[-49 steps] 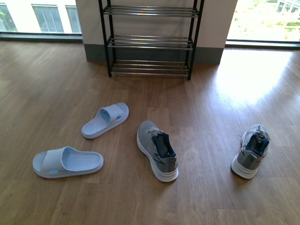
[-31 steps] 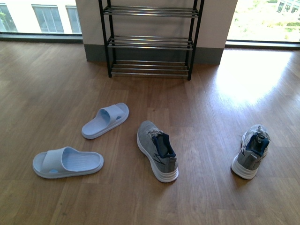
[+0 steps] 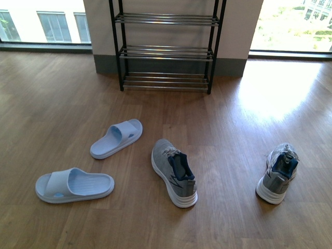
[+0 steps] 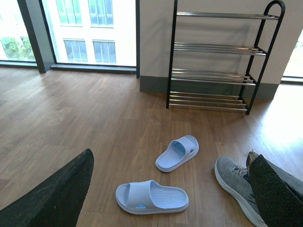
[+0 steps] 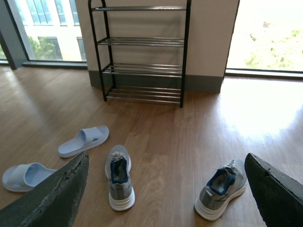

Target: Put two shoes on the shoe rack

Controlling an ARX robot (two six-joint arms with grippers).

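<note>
Two grey knit sneakers lie apart on the wood floor. One shoe (image 3: 174,172) (image 5: 118,177) is in the middle, its toe pointing to the rack. The other shoe (image 3: 278,174) (image 5: 220,189) lies off to the right. The black-framed shoe rack (image 3: 166,49) (image 4: 213,61) (image 5: 142,52) stands against the far wall, its chrome tiers bare. My left gripper (image 4: 171,155) hangs open above the floor, with the middle shoe (image 4: 234,182) partly behind one finger. Open too, my right gripper (image 5: 166,155) has both sneakers showing below, between its fingers. Neither gripper shows in the front view.
Two pale blue slides lie left of the middle sneaker, one nearer the rack (image 3: 116,138) (image 4: 177,153) and one closer to me (image 3: 74,185) (image 4: 151,197). Big windows (image 3: 290,26) flank the wall behind the rack. Bright sunlight glares on the floor at the right.
The whole scene sits slightly lower in the front view than before. The shoes and slides keep their places on the floor.
</note>
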